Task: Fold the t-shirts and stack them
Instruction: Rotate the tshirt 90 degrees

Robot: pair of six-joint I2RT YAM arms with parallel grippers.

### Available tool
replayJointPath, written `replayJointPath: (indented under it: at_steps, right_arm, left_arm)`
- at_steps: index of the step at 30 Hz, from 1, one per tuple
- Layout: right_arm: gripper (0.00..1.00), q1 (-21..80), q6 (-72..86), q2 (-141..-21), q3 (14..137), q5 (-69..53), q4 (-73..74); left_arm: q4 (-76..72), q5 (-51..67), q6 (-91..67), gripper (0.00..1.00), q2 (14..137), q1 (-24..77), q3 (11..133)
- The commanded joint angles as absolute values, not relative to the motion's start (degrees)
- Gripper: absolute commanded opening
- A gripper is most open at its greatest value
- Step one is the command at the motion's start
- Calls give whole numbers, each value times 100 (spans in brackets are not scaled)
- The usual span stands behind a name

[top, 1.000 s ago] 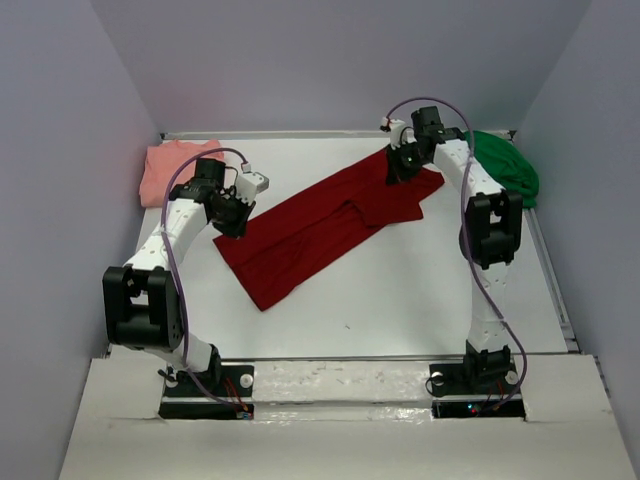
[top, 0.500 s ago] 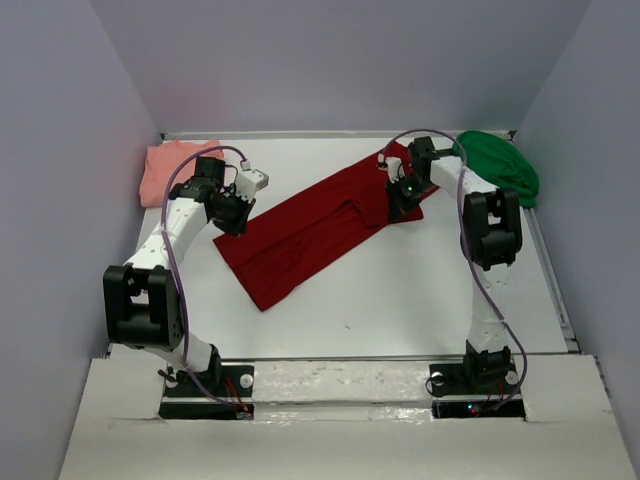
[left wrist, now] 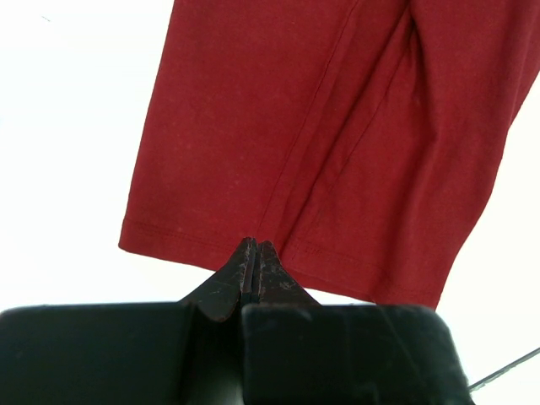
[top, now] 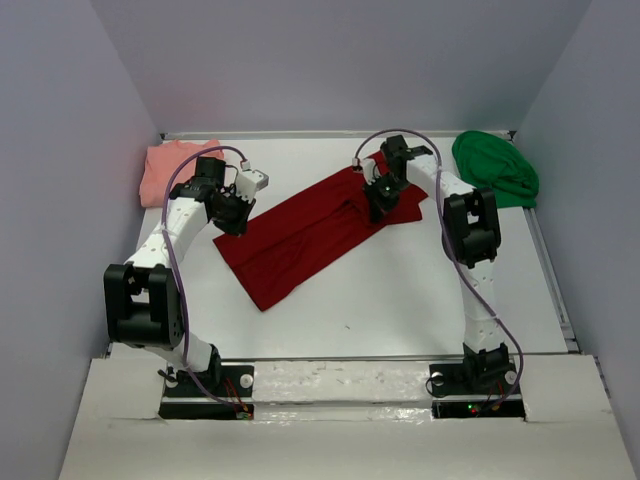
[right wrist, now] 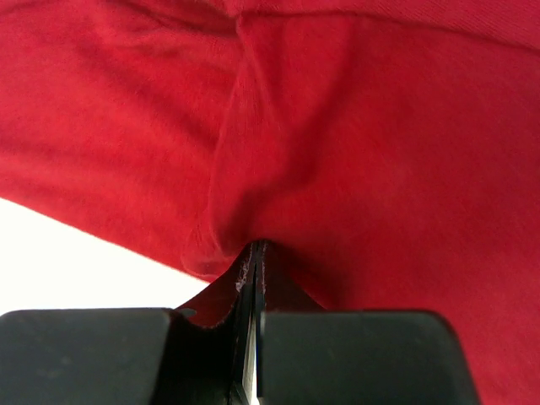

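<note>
White tabletop (top: 420, 290), closed in by pale lilac-grey walls (top: 330, 60), seen from above. Two white-and-black robot arms rise from its near edge.

We see the dark red t-shirt (top: 300, 235) lying diagonally across the middle of the table. One end points toward the near left and the other toward the far right. Most of it lies flat, with a few long creases running along its length.

The left gripper (top: 235, 222) hangs above the shirt's left edge. From the left wrist camera, its two dark fingertips are pressed tightly together right above the stitched hem, which lies flat on the table. A crease runs away from that spot up the fabric, and bare white table shows on both sides.

The right gripper (top: 378, 205) is down on the far right part of the same shirt. From the right wrist camera, its fingertips are also squeezed together, pressing against a raised ridge of red fabric that puckers at the tips. Red cloth fills nearly that whole view.

The salmon-pink t-shirt (top: 165, 168) lies in the far left corner, partly hidden behind the left arm. The green t-shirt (top: 497, 168) sits bunched in the far right corner, apart from the red one.
</note>
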State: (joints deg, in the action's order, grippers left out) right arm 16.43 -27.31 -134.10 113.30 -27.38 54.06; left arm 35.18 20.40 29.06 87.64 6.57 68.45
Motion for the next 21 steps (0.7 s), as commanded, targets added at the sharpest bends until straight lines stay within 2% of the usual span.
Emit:
replayJointPath:
  at_steps: [1, 6, 21]
  right_arm:
    - [0, 1652, -2769, -13711, 11697, -2103, 5581]
    - [0, 1652, -2786, -13843, 12014, -1785, 5677]
    - [0, 1652, -3260, -14370, 12612, 324, 5213]
  left_arm:
    - [3524, 2144, 2856, 0, 8701, 615, 6979]
    - [3542, 2153, 2848, 0, 8666, 615, 6996]
    - [3551, 2224, 2839, 0, 8648, 615, 6961]
